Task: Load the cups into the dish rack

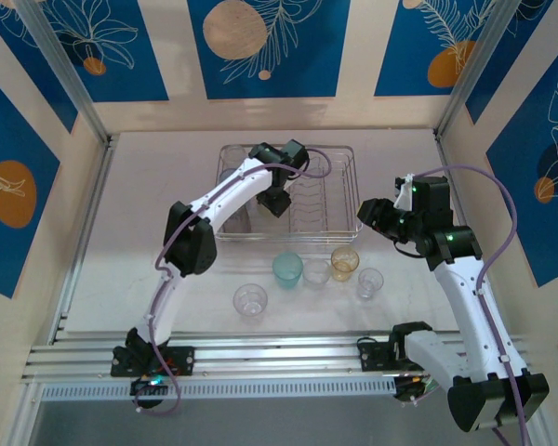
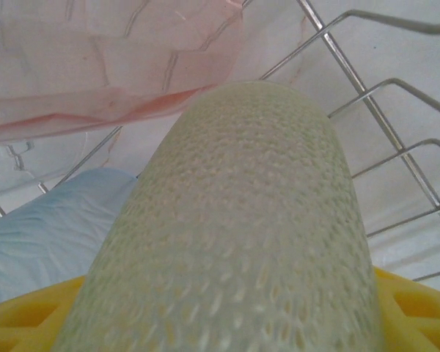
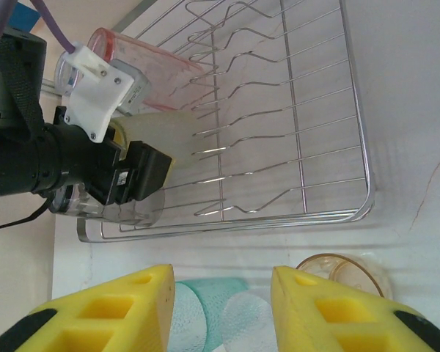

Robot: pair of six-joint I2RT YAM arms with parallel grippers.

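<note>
The left gripper (image 1: pixel 277 202) is down inside the dish rack (image 1: pixel 330 190), in its left part, with its yellow fingers (image 2: pixel 29 323) pressed against both sides of a textured yellow-green cup (image 2: pixel 242 220), which fills the gap between them. In the left wrist view a pink cup (image 2: pixel 95 66) lies just beyond the held cup and a pale blue cup (image 2: pixel 51 227) sits close at its left, with the rack's divider prongs off to the right. The right gripper (image 3: pixel 221 282) hangs over the table (image 1: pixel 149 232) just beside the rack's right front corner, its jaws partly apart and gripping nothing. On the table in front of the rack stand a teal cup (image 1: pixel 287 268), an amber cup (image 1: pixel 344 261), a clear cup (image 1: pixel 316 273) between them, and two other clear tumblers (image 1: pixel 250 300) to either side.
</note>
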